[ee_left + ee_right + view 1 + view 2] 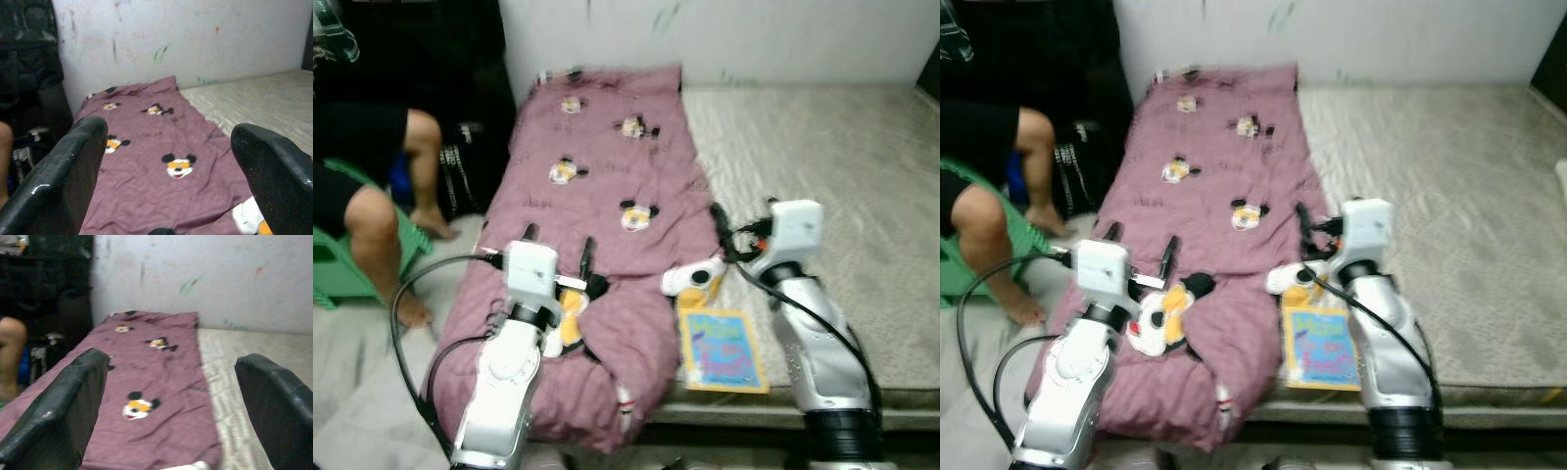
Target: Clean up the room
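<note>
Purple blanket point(607, 186) on grey mattress point(822, 176)

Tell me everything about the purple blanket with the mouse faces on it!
The blanket is a soft-looking mauve cloth printed with cartoon mouse faces in black, white and orange. It lies spread lengthwise along the left part of the mattress, its far end at the white wall. The near end is rumpled and hangs over the mattress edge. A large mouse face shows at its right edge, by a picture book.
</note>
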Available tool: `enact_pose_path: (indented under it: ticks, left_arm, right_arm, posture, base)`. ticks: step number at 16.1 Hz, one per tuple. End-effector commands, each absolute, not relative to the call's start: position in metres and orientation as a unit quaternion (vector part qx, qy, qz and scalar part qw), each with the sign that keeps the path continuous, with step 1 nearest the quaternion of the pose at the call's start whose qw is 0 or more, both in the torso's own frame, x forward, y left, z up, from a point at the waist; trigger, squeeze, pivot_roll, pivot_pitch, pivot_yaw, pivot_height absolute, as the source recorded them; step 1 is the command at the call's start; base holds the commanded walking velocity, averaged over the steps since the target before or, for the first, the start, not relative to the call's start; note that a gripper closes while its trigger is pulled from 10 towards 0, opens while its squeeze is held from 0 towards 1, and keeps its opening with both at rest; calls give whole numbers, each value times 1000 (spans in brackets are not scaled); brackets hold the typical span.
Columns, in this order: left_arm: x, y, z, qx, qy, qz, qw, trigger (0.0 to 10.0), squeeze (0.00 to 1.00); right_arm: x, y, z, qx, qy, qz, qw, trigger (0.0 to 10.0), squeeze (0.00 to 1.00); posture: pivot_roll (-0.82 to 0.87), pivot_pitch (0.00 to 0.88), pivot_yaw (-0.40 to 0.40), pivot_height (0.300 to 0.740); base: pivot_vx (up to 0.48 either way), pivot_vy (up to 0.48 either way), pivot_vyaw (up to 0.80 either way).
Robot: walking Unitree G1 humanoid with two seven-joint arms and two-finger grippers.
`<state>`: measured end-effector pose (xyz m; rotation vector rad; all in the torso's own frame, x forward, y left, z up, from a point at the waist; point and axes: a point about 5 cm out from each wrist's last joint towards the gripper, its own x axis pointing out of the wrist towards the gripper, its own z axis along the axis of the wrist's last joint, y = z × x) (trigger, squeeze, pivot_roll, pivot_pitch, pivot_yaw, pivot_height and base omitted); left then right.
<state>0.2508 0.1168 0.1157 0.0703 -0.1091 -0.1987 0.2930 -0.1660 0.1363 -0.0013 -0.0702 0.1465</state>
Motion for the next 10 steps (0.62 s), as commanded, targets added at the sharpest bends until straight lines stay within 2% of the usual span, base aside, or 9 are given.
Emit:
enact_pose_path:
  ticks: [1, 3, 4, 10]
  left_arm:
    - [252, 125, 116, 45, -55, -91, 993, 10000, 0]
    - [252, 125, 116, 45, -55, -91, 993, 10000, 0]
    - [252, 125, 116, 44, -56, -92, 993, 10000, 0]
    - [252, 124, 116, 44, -55, -95, 993, 10000, 0]
  right_arm:
    - [295, -158, 139, 8, -40, 83, 996, 10000, 0]
    - [295, -158, 138, 10, -37, 82, 996, 10000, 0]
    - [295, -158, 138, 11, -38, 82, 996, 10000, 0]
    - [295, -158, 138, 11, -38, 81, 996, 10000, 0]
  posture:
    - [-63, 0, 20, 740]
    - [-63, 0, 20, 740]
    - [-64, 0, 21, 740]
    - [-65, 0, 22, 740]
  base:
    - [0, -326, 0]
    - [0, -324, 0]
    - [0, -322, -800]
    - [0, -319, 0]
